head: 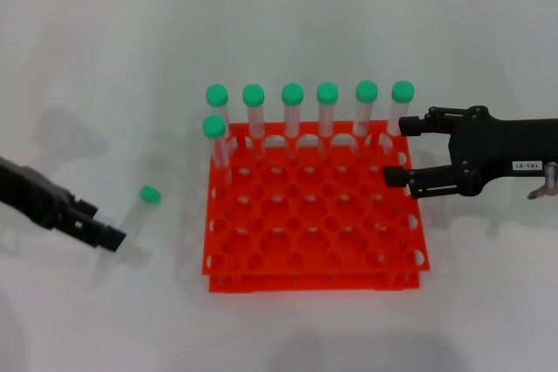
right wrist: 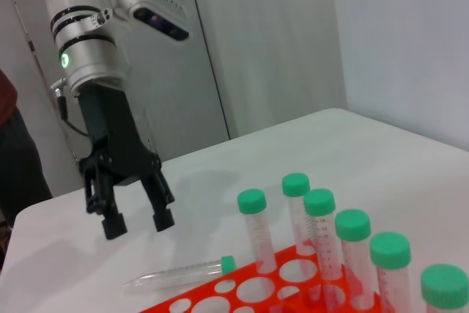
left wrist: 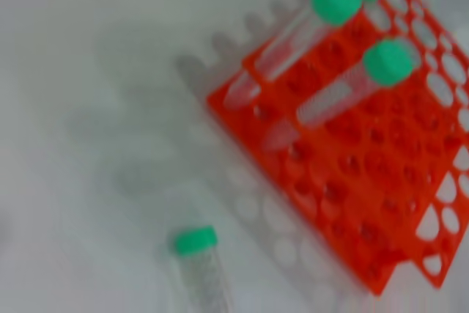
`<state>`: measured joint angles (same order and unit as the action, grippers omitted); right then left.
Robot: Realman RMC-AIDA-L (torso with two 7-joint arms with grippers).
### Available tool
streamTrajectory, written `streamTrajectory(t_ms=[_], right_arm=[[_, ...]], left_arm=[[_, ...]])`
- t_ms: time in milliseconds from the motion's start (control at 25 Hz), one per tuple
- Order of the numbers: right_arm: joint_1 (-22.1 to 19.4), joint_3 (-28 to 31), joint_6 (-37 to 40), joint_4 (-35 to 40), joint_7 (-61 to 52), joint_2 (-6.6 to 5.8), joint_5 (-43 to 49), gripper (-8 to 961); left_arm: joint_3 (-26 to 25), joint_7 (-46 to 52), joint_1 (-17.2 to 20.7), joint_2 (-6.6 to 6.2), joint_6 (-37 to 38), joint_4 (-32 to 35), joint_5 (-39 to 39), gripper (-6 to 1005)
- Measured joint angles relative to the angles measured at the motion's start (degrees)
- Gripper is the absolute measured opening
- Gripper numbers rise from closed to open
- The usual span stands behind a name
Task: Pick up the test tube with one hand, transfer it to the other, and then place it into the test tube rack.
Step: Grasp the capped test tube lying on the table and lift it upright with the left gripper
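Observation:
The test tube [head: 138,212] lies flat on the white table to the left of the rack, its green cap pointing away from me. It also shows in the left wrist view as the test tube [left wrist: 196,269] and in the right wrist view as the test tube [right wrist: 179,274]. My left gripper [head: 103,226] is open close beside the tube's closed end and holds nothing; the left gripper [right wrist: 138,223] has both fingers spread. The orange-red test tube rack [head: 314,280] stands in the middle. My right gripper [head: 398,151], with a white label, hangs open over the rack's right edge.
Several green-capped tubes [head: 292,111] stand in the rack's back row, and one more tube [head: 215,138] stands at the left of the second row. The other holes of the rack [left wrist: 352,196] hold nothing. Bare white table lies around it.

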<state>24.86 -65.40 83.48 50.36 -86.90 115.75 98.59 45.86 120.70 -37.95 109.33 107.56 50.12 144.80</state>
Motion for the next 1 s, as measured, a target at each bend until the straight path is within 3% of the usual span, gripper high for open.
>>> streamTrajectory(t_ms=[200,600,1000], right_arm=[[-0.22,-0.14,0.04,0.0,-0.02,0.0,0.0,857],[-0.35,-1.25,-0.44,-0.17,0.26,0.04,-0.56,857],[-0.34,-1.55,-0.53,-0.18,0.36,0.09,-1.0,858]], left_arm=[[0.38,0.06,0.46,0.39,-0.02,-0.1,1.78,877],[0.22,-0.14,1.07,-0.08,-2.68,-0.56,7.47,877],[1.32,-0.59,0.08,0.87,-3.87,-0.82,8.76,876]])
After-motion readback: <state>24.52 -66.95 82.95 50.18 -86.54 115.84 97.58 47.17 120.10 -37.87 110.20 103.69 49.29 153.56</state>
